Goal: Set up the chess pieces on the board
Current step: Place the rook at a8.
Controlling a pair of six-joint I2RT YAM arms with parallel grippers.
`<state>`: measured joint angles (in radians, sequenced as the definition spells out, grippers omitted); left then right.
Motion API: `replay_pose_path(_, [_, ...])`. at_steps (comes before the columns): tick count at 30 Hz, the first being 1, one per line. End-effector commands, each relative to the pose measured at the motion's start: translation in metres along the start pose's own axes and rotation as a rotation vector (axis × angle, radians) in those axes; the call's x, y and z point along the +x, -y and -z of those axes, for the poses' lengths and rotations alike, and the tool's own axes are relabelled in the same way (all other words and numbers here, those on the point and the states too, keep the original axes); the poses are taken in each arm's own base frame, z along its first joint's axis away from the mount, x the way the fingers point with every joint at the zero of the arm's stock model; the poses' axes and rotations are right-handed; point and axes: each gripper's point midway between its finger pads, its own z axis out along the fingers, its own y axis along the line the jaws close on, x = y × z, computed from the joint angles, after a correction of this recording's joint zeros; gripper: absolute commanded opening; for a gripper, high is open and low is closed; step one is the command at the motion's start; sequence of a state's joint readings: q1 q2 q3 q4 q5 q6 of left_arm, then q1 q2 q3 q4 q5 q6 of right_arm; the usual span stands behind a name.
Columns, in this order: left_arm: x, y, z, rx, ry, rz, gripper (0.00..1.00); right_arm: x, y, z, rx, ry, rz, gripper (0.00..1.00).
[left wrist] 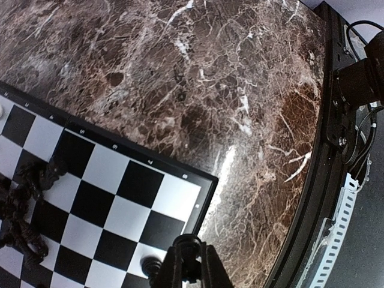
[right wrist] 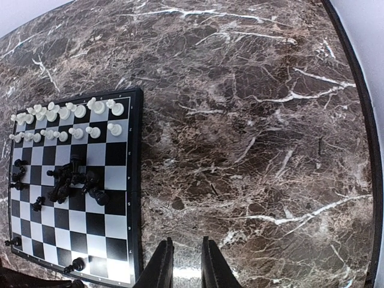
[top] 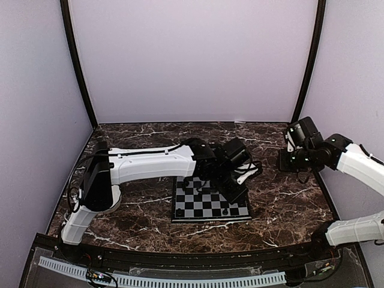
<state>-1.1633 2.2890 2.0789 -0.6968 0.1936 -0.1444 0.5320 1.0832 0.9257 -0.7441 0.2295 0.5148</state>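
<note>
The board lies at the table's centre; it also shows in the left wrist view and the right wrist view. White chess pieces stand in two rows along its far end. Several black pieces lie in a loose heap mid-board, also in the left wrist view. My left gripper is over the board's near right corner, shut on a round-topped black piece. Another black piece stands beside it. My right gripper is slightly open and empty, over bare marble right of the board.
The dark veined marble tabletop surrounds the board. Black frame posts and pale walls enclose it. A white slotted cable strip runs along the near edge. Single black pieces stand near the board's near edge.
</note>
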Motion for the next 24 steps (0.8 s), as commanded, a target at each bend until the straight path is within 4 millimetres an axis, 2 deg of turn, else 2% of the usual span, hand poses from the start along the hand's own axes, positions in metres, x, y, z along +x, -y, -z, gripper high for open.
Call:
replay_pose_path(1, [-0.008, 0.011, -0.013, -0.001, 0.015, -0.061, 0.00, 0.001, 0.012, 0.002, 0.018, -0.002, -0.011, 0.18])
replay_pose_path(8, [-0.011, 0.007, -0.032, -0.048, 0.015, -0.025, 0.00, 0.003, 0.004, -0.002, -0.022, -0.022, -0.017, 0.18])
replay_pose_path(11, [-0.006, 0.004, -0.041, -0.057, -0.004, -0.010, 0.00, 0.003, 0.003, -0.001, -0.027, -0.022, -0.019, 0.18])
replay_pose_path(19, [0.002, -0.005, -0.049, -0.097, -0.028, 0.009, 0.00, 0.009, 0.005, -0.002, -0.031, -0.033, -0.021, 0.18])
replay_pose_path(24, [0.004, -0.004, -0.050, -0.087, -0.036, 0.013, 0.00, 0.012, 0.004, -0.004, -0.038, -0.040, -0.027, 0.18])
